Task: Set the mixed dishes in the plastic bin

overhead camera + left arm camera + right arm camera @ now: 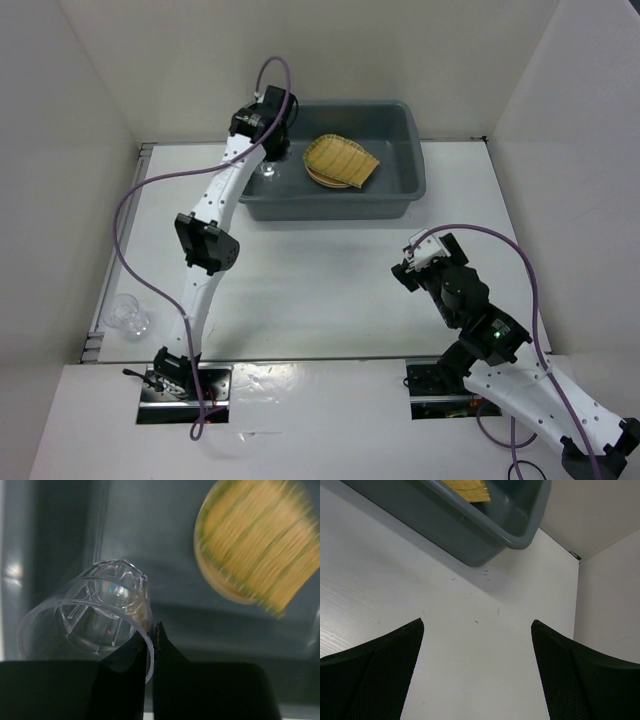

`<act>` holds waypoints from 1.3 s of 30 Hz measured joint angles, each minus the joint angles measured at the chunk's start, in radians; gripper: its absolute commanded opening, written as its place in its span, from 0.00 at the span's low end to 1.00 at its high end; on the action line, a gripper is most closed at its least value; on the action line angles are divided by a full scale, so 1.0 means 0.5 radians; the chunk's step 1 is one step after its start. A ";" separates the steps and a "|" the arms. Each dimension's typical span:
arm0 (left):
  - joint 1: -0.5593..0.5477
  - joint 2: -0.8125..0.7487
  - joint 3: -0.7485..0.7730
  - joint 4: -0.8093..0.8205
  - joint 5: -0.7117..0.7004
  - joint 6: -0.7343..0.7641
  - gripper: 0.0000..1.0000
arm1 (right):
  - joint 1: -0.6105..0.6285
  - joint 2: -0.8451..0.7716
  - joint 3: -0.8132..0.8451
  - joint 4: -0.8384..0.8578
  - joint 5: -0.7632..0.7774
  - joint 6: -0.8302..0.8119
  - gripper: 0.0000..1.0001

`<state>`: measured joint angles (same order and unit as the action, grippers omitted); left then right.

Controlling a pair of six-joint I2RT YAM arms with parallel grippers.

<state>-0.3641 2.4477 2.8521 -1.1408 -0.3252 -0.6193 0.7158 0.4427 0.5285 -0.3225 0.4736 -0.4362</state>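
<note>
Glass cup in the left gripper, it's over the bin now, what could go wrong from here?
1. The left gripper pinches the glass cup by one spot on its rim, and the cup hangs tilted; it may slip and drop hard onto the bin floor.
2. The tray lies close by in the bin; a released cup could roll against it.
3. The second cup stands near the left arm and its lower link; pulling back could knock it.

table (330, 290): white, few dark specks (485, 571) | walls (180, 60): white panels, three sides
</note>
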 measured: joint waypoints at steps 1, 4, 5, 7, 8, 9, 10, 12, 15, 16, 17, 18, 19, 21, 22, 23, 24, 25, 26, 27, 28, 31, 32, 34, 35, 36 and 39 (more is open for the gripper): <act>-0.018 0.020 -0.047 -0.056 0.027 0.024 0.00 | 0.000 0.003 0.000 -0.001 -0.006 0.000 0.92; -0.024 0.047 -0.195 -0.172 0.086 0.043 0.00 | 0.000 0.024 0.000 -0.002 -0.021 0.000 0.92; -0.018 0.050 -0.224 -0.198 0.096 0.046 0.00 | 0.000 0.034 0.000 -0.001 -0.028 0.000 0.92; -0.009 0.065 -0.234 -0.224 0.124 0.058 0.00 | 0.000 0.050 0.000 -0.002 -0.037 0.000 0.92; -0.002 0.072 -0.234 -0.224 0.136 0.071 0.00 | 0.000 0.053 0.000 -0.002 -0.040 0.000 0.92; 0.000 0.080 -0.234 -0.223 0.141 0.076 0.00 | 0.000 0.056 0.000 -0.003 -0.043 0.000 0.92; 0.002 0.092 -0.234 -0.221 0.146 0.079 0.00 | 0.000 0.057 0.000 -0.003 -0.047 0.000 0.92; 0.002 0.129 -0.232 -0.215 0.169 0.082 0.01 | 0.000 0.063 0.000 -0.003 -0.057 0.000 0.93; -0.008 0.208 -0.229 -0.204 0.215 0.083 0.07 | 0.000 0.069 0.000 -0.003 -0.075 0.000 0.94; -0.011 0.237 -0.228 -0.201 0.231 0.085 0.09 | 0.000 0.070 0.000 -0.004 -0.080 0.000 0.95; -0.016 0.263 -0.229 -0.200 0.247 0.085 0.10 | 0.000 0.070 0.000 -0.004 -0.082 0.000 0.95; -0.019 0.288 -0.229 -0.200 0.260 0.086 0.10 | 0.000 0.070 0.000 -0.004 -0.085 -0.002 0.95; -0.023 0.307 -0.229 -0.199 0.269 0.085 0.12 | 0.000 0.070 0.000 -0.004 -0.087 -0.007 0.95; -0.026 0.332 -0.229 -0.200 0.288 0.088 0.16 | 0.000 0.070 0.000 -0.005 -0.089 -0.008 0.95; -0.029 0.334 -0.229 -0.201 0.294 0.088 0.18 | 0.000 0.070 0.000 -0.005 -0.089 -0.008 0.95; -0.031 0.334 -0.229 -0.201 0.296 0.088 0.26 | 0.000 0.070 0.000 -0.005 -0.089 -0.008 0.95; -0.032 0.334 -0.227 -0.201 0.297 0.092 0.31 | 0.000 0.070 0.000 -0.005 -0.089 -0.008 0.95; -0.033 0.334 -0.220 -0.200 0.296 0.092 0.37 | 0.000 0.070 0.000 -0.005 -0.089 -0.008 0.95; -0.033 0.334 -0.205 -0.204 0.294 0.088 0.47 | 0.000 0.070 0.000 -0.005 -0.089 -0.008 0.95; -0.033 0.334 -0.194 -0.204 0.288 0.098 0.83 | 0.000 0.072 0.000 -0.005 -0.089 -0.009 0.97; -0.031 0.333 -0.175 -0.206 0.277 0.111 1.00 | 0.000 0.076 0.000 -0.005 -0.089 -0.009 0.97; -0.021 0.292 -0.106 -0.203 0.230 0.102 1.00 | 0.000 0.097 0.000 -0.005 -0.089 -0.014 0.97; -0.012 0.265 -0.078 -0.208 0.197 0.104 1.00 | 0.000 0.106 0.000 -0.005 -0.089 -0.014 0.97; 0.005 0.173 -0.025 -0.212 0.100 0.106 1.00 | 0.000 0.119 0.000 -0.005 -0.089 -0.014 0.97; 0.014 0.093 -0.017 -0.219 0.031 0.107 1.00 | 0.000 0.124 0.000 -0.005 -0.089 -0.014 0.97; 0.023 0.004 -0.012 -0.231 -0.050 0.100 1.00 | 0.000 0.127 0.000 -0.005 -0.089 -0.014 0.97; 0.059 -0.435 -0.171 -0.223 -0.383 0.043 0.97 | 0.002 0.128 0.000 -0.005 -0.089 -0.014 0.97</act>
<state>-0.3347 2.2303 2.7667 -1.2522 -0.5167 -0.5976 0.7166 0.5068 0.5285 -0.3252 0.4290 -0.4431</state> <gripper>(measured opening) 0.991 0.965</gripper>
